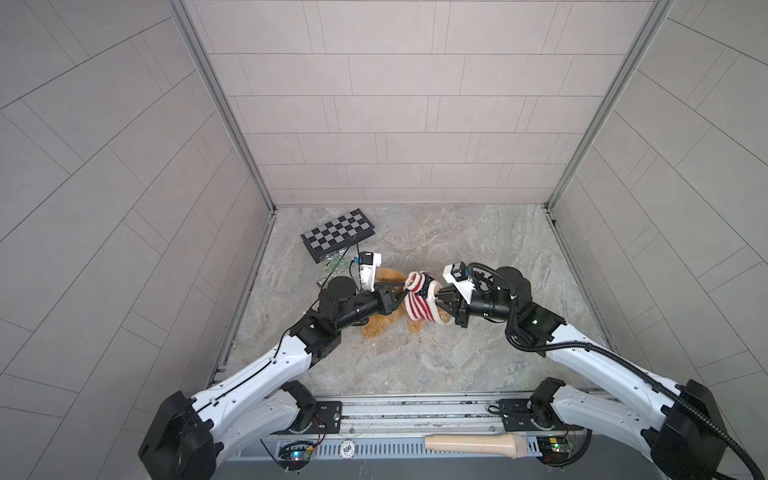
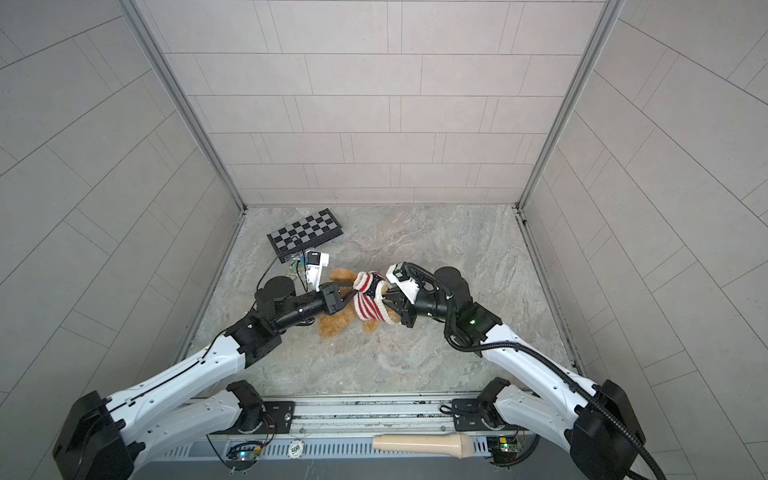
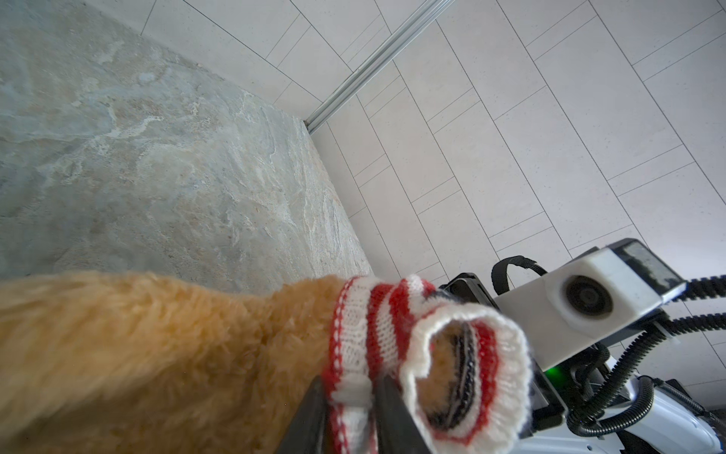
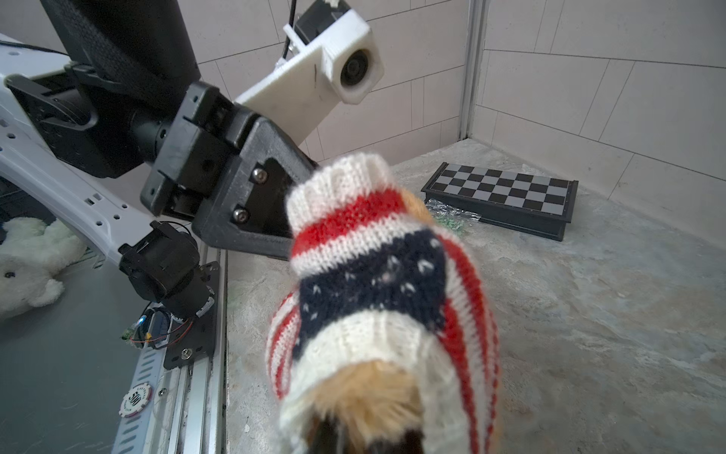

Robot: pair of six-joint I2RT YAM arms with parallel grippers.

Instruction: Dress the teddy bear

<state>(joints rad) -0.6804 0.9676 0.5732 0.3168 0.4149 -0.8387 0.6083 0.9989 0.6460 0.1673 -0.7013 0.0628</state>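
The golden-tan teddy bear (image 1: 380, 326) (image 2: 334, 324) lies on the stone table in both top views. A red, white and navy knit sweater (image 1: 422, 305) (image 2: 370, 305) is bunched over its upper half. My left gripper (image 1: 405, 291) (image 3: 351, 383) is shut on a fold of the sweater's striped edge (image 3: 393, 314), right beside the bear's fur (image 3: 157, 346). From the opposite side my right gripper (image 1: 439, 297) (image 4: 369, 432) is shut on a furry limb (image 4: 365, 393) that pokes out of a white-cuffed opening of the sweater (image 4: 373, 275). The bear's face is hidden.
A folded chessboard (image 1: 338, 235) lies at the back left, with a small bag of green bits (image 1: 334, 264) beside it. On the front rail sit a poker chip (image 1: 347, 449) and a cream handle-shaped object (image 1: 473, 444). Tiled walls close three sides. A white plush (image 4: 27, 263) lies off the table.
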